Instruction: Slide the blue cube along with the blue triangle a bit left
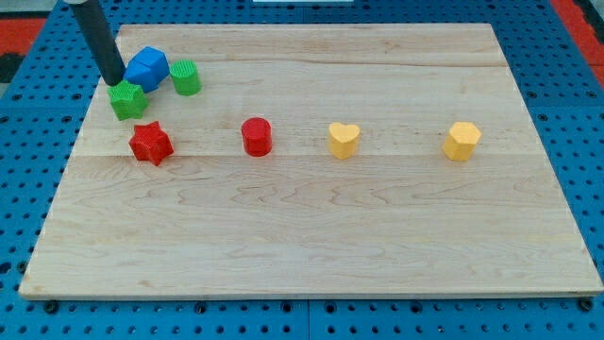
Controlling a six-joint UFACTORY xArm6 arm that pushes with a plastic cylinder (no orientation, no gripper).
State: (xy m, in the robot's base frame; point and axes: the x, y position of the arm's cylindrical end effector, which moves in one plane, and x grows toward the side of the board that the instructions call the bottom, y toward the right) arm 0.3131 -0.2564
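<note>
As things stand now: the push left looks not yet begun.
Blue cube (147,68): near the top left corner of the surface (377,236).
Blue triangle: I can't tell it apart from the blue cube.
Tip (114,81): just left of the blue cube.
Jaws: none, only a rod.
Next move: go round to the blue cube's right side, then push gently.

Green star (127,98) and green cylinder (186,77) upper left; red star (150,143), red cylinder (257,136), yellow heart (343,139), yellow hexagonal block (461,141) in a row across wooden board (311,236).
</note>
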